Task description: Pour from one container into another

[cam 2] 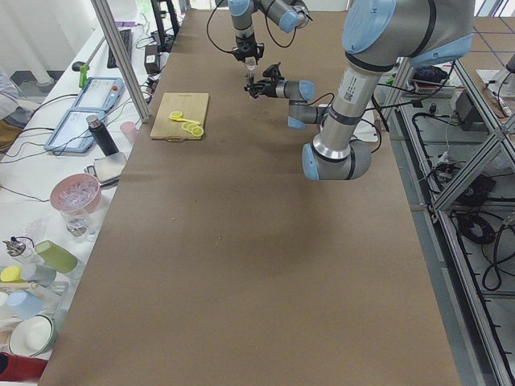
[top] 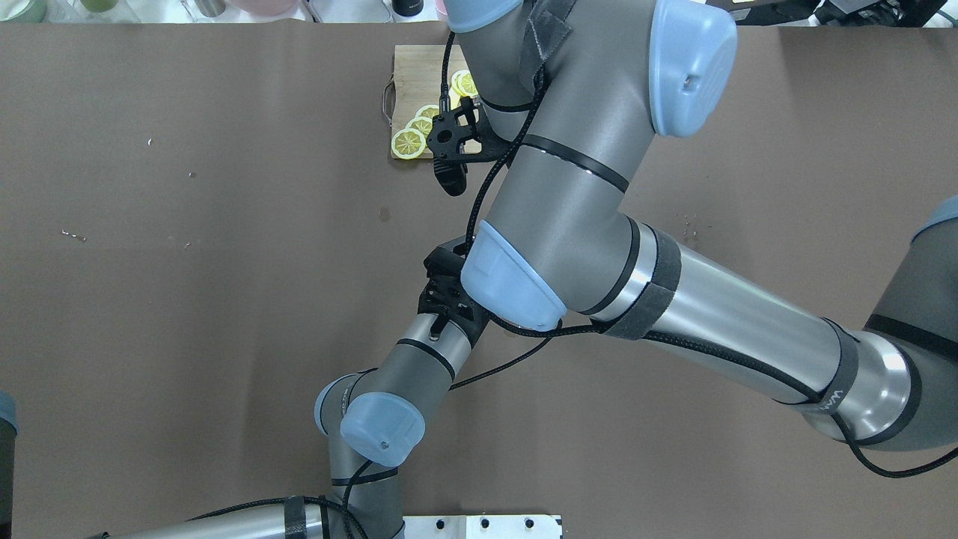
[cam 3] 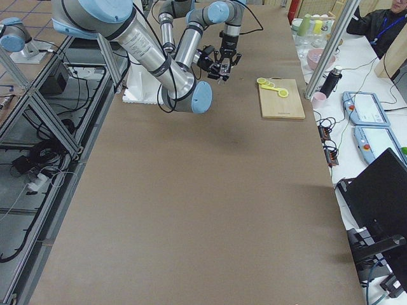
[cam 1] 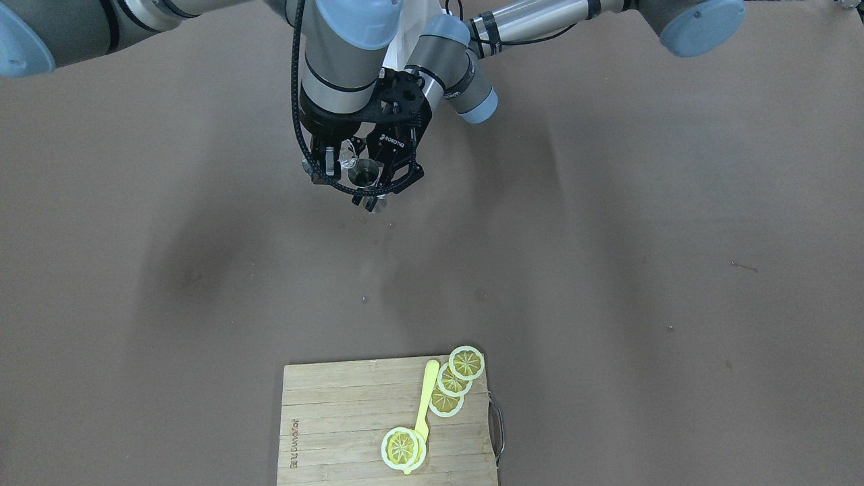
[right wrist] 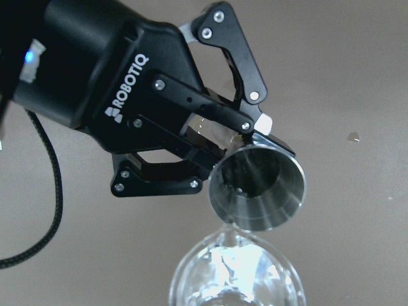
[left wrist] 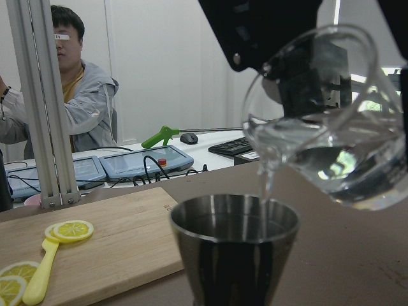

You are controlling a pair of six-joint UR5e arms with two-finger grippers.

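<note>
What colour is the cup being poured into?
Silver, bare steel; the metal cup under the glass beaker shows best in the left wrist view.

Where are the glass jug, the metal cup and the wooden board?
glass jug (left wrist: 328, 124): left wrist view, on its clear tilted belly.
metal cup (left wrist: 234, 262): left wrist view, on its dark outer wall.
wooden board (cam 1: 337, 405): front-facing view, on bare wood near its left edge.
</note>
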